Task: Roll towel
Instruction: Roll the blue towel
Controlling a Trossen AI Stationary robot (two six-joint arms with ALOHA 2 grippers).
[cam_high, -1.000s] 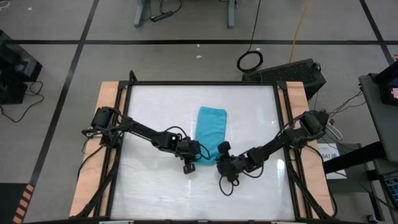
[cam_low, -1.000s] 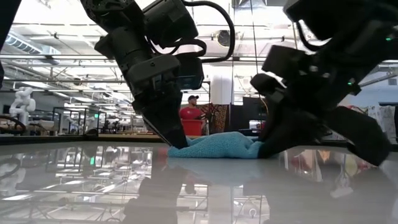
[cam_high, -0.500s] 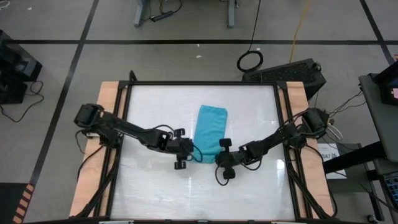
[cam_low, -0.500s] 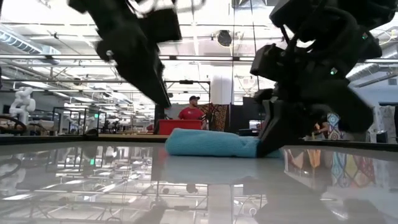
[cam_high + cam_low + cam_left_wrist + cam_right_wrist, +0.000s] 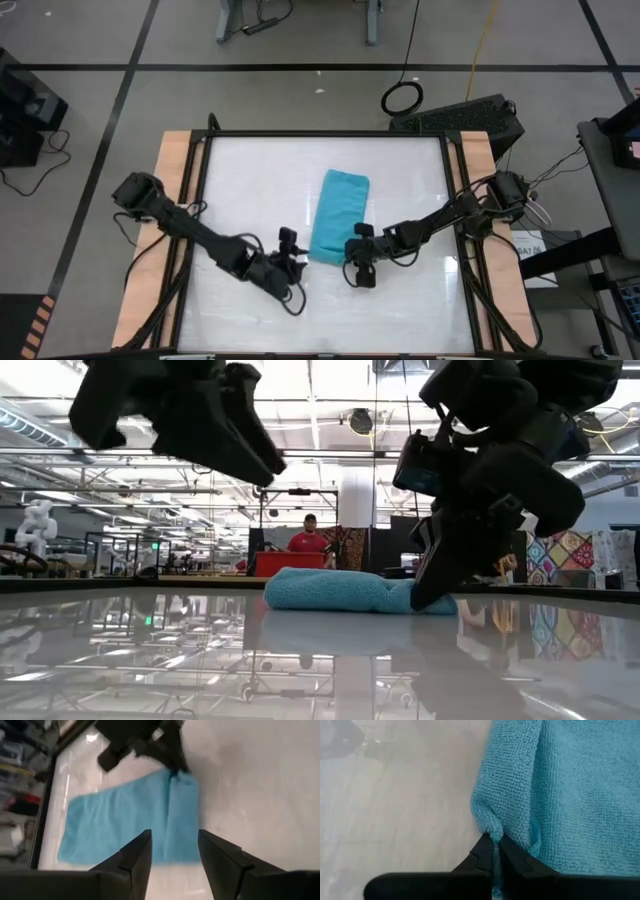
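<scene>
Right gripper [image 5: 495,851] pinching towel [image 5: 560,795] corner

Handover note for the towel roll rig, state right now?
Right claw: shut, pinching the near corner of the towel.
Left claw: open, holding nothing, off the towel's near left side, lifted clear of the table.
Towel: mid-table, lying lengthwise, near end folded over once.
Done: first fold of the roll started at the near end.
Left: most of the towel lies flat; roll onward to the far end.
</scene>
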